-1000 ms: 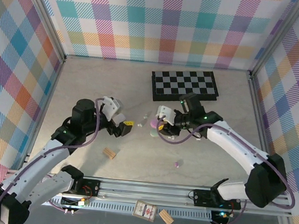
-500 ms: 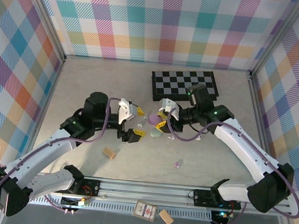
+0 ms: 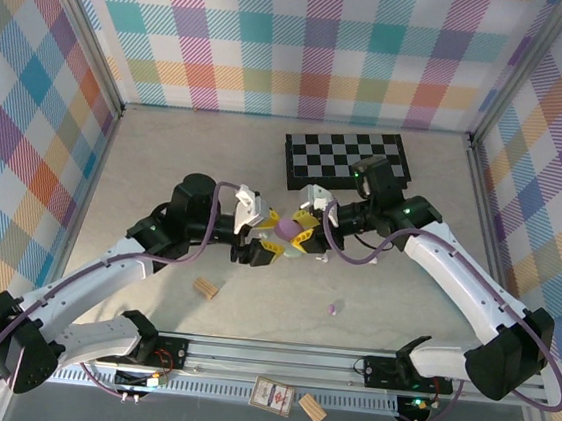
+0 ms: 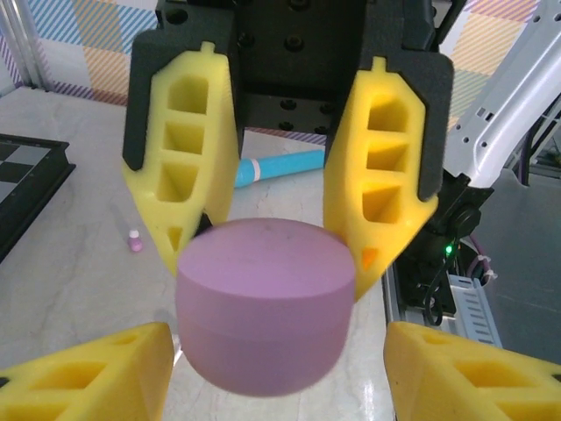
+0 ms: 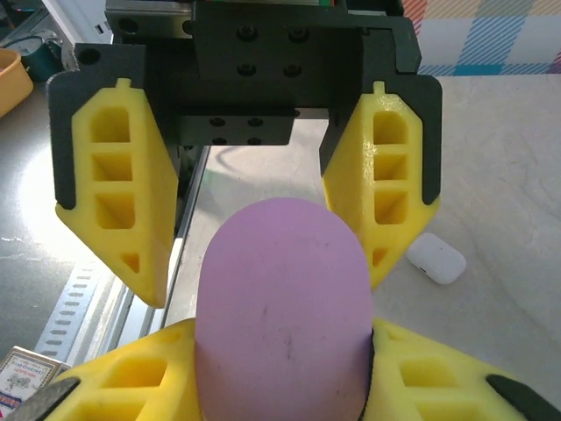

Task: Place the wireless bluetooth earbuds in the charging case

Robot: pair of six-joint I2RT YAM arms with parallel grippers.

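Observation:
A purple charging case (image 3: 287, 228), closed, hangs above the table between both grippers. My right gripper (image 3: 306, 233) is shut on it; in the right wrist view its yellow fingers (image 5: 456, 377) press the case (image 5: 280, 307) from both sides. My left gripper (image 3: 269, 237) faces it and stands open around the same case (image 4: 263, 307), with a gap between the case and each finger (image 4: 88, 377). One tiny purple earbud (image 3: 331, 307) lies on the table in front of the right arm and appears again (image 4: 135, 240) in the left wrist view.
A black-and-white chessboard (image 3: 347, 160) lies behind the grippers. A white case (image 5: 436, 257) rests on the table near the held case. A tan wooden block (image 3: 206, 288) sits front left. A cyan tube (image 4: 280, 165) lies beyond the grippers. Checked walls enclose the table.
My left arm has swung right, bringing its gripper up to the purple case, and its jaws have narrowed around it. The right gripper lifted the case at first, then held still.

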